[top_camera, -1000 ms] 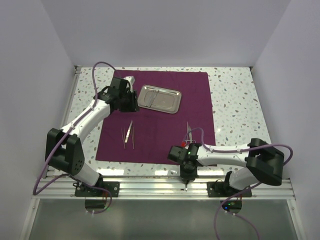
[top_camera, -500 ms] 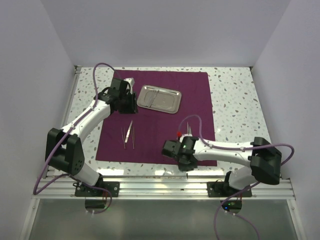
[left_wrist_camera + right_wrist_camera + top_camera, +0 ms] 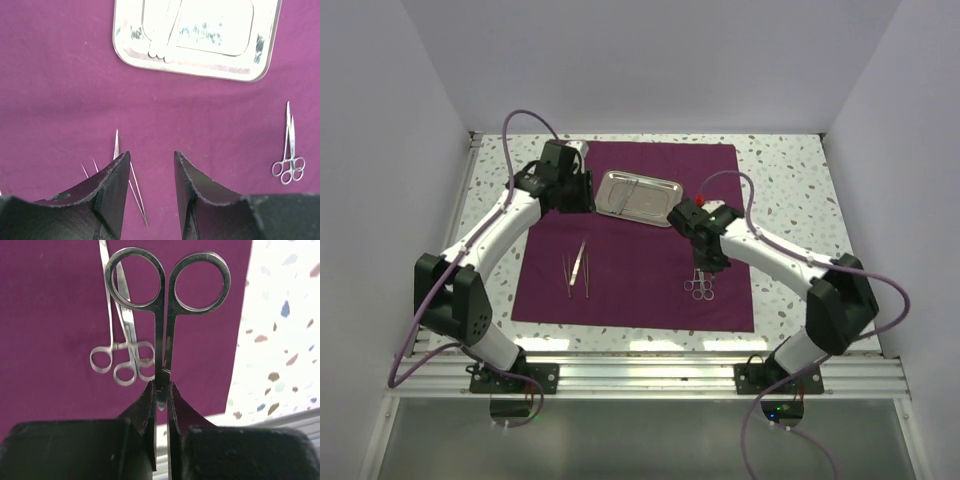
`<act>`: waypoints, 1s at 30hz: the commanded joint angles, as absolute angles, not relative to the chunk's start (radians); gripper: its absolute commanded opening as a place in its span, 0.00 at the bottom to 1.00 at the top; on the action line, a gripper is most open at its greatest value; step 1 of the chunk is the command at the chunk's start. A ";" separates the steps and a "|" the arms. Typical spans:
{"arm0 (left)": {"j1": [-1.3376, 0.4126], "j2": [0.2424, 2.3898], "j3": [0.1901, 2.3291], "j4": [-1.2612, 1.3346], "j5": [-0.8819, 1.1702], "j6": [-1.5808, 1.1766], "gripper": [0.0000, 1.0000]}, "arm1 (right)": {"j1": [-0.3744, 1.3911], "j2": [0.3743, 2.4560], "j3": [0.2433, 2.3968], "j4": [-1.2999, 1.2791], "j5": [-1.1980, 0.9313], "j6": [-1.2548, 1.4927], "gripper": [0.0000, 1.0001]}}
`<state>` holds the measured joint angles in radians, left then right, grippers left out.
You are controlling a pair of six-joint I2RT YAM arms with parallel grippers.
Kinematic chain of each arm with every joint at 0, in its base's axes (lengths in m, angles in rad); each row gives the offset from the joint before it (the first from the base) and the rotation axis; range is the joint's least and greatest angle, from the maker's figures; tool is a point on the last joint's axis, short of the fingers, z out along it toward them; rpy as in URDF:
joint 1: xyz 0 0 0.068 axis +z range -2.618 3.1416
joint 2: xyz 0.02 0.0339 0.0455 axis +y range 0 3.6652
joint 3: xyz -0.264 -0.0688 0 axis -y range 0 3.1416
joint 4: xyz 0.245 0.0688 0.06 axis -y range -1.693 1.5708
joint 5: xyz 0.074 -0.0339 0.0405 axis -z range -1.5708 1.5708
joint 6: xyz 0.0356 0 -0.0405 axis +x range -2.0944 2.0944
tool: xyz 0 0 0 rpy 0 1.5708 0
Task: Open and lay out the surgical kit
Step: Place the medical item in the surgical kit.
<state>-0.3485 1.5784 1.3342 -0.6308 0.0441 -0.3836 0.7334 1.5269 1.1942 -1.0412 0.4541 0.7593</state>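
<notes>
Purple cloth [image 3: 50,315] under scissors [image 3: 165,340] in right tool [image 3: 162,390]

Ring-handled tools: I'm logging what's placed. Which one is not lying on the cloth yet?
The scissors pinched in the right gripper; the other ring-handled tools lie flat on the purple cloth.

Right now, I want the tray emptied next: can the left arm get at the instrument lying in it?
Likely yes: the left fingers hover open and empty close to the tray, and nothing covers the instrument or crosses the way.
</notes>
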 commanded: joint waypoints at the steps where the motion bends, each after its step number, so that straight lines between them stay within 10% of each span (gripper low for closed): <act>1: -0.351 1.595 1.414 -0.666 0.011 -0.402 0.44 | 0.686 1.635 1.258 -0.891 0.430 0.577 0.00; 14: -0.351 1.880 1.801 -0.745 -0.046 -0.417 0.46 | 0.627 1.803 1.261 -0.854 0.272 0.497 0.01; 22: -0.371 2.139 2.040 -0.759 -0.058 -0.407 0.46 | 0.611 1.660 1.341 -0.981 0.279 0.453 0.80; 30: -0.405 2.362 2.189 -0.767 -0.106 -0.362 0.47 | 0.598 1.574 1.413 -1.048 0.278 0.430 0.83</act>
<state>-0.3962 2.3112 2.1216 -0.7502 -0.0727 -0.3962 0.6056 1.6176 1.3865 -0.9867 0.2745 0.4561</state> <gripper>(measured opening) 0.463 0.826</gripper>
